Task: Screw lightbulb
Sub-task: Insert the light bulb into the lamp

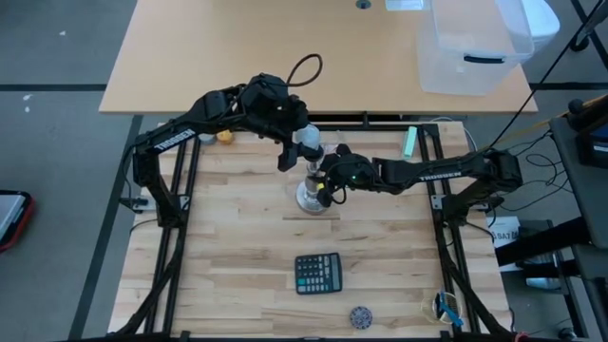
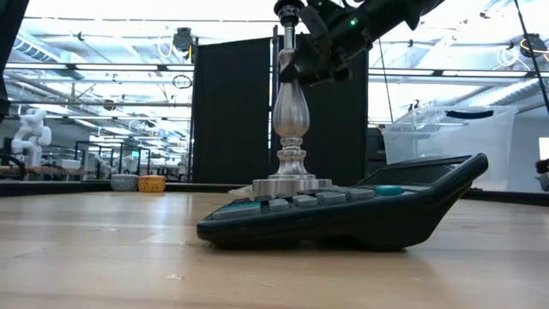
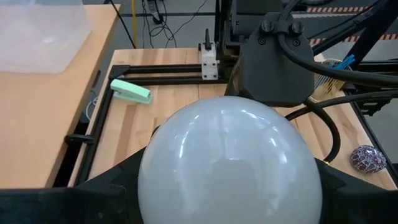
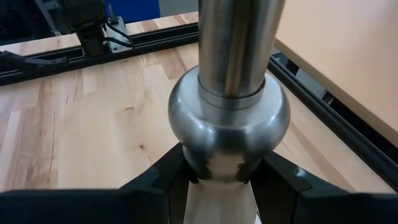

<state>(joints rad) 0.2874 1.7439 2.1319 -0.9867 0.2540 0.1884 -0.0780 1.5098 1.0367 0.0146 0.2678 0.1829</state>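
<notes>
Above the stand [image 1: 314,197], left end effector [image 1: 302,142] grips the lightbulb [image 3: 230,165]; right end effector [image 4: 222,177] clamps the stand.

Across the room, a dark partition panel [image 2: 232,110] stands tall behind the butcher-block tabletop [image 1: 247,247], and bright light pours through the windows [image 2: 94,94] along the far wall, with ceiling beams running overhead. From above, a tan desk [image 1: 237,57] sits beyond the tabletop's far edge, a clear plastic bin [image 1: 470,47] resting at its right end. Grey floor [image 1: 47,142] spreads to the left, and cables [image 1: 560,47] trail along the right side.
</notes>
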